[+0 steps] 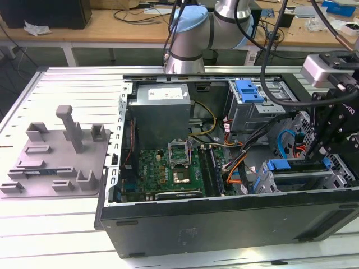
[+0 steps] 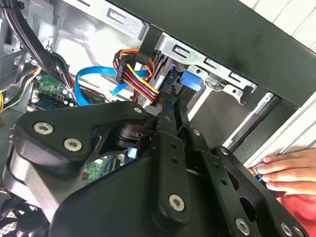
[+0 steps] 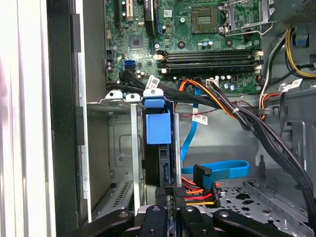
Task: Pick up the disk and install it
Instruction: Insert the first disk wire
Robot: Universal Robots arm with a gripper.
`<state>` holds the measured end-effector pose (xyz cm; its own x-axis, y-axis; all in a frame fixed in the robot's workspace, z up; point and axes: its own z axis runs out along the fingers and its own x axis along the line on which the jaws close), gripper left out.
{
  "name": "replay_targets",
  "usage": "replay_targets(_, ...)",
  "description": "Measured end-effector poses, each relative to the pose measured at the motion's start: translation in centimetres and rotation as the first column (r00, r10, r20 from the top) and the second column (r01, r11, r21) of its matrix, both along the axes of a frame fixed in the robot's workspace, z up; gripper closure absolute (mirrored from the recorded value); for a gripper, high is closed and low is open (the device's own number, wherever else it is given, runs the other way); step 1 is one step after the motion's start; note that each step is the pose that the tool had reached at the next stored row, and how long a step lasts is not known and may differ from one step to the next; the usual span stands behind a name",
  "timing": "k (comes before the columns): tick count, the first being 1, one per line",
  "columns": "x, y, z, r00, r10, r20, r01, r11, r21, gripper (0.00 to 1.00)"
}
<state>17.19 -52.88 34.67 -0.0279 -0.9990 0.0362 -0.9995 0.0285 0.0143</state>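
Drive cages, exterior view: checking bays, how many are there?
2: one drive cage at the case's far side, another by its near wall; more may be hidden.

Disk: we see it in the first wrist view, centre of the frame, standing on edge inside the metal drive cage.
Look: dark narrow edge with blue plastic rail and blue tab on top.
Exterior view: blue-railed disk at lower right, standing on edge.
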Motion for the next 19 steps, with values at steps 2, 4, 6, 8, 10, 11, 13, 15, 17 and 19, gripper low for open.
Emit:
replay_targets(2,0.0,0.0,-0.05,1.0,0.0,0.0,0.0,1.0,-0.0001,0.84)
replay_targets(4,0.0,0.0,-0.08,1.0,0.0,0.0,0.0,1.0,0.0,0.84)
replay_targets(6,0.0,0.0,-0.11,1.0,0.0,0.0,0.0,1.0,0.0,0.84)
replay_targets(8,0.0,0.0,-0.13,1.0,0.0,0.0,0.0,1.0,-0.0001,0.84)
replay_targets(10,0.0,0.0,-0.2,1.0,0.0,0.0002,0.0,1.0,0.0,0.84)
replay_targets(11,0.01,0.0,-0.21,1.0,0.0,0.0002,0.0,1.0,-0.0001,0.84)
replay_targets(13,0.01,0.0,-0.25,1.0,0.0,0.0005,0.0,1.0,-0.0001,0.84)
replay_targets(15,0.01,0.0,-0.31,1.0,0.0,0.0007,0.0,1.0,0.0,0.84)
replay_targets(17,0.0,0.0,-0.34,1.0,0.0,0.0009,0.0,1.0,-0.0001,0.84)
replay_targets(19,0.0,0.0,-0.38,1.0,0.0,0.001,0.0,1.0,-0.0001,0.84)
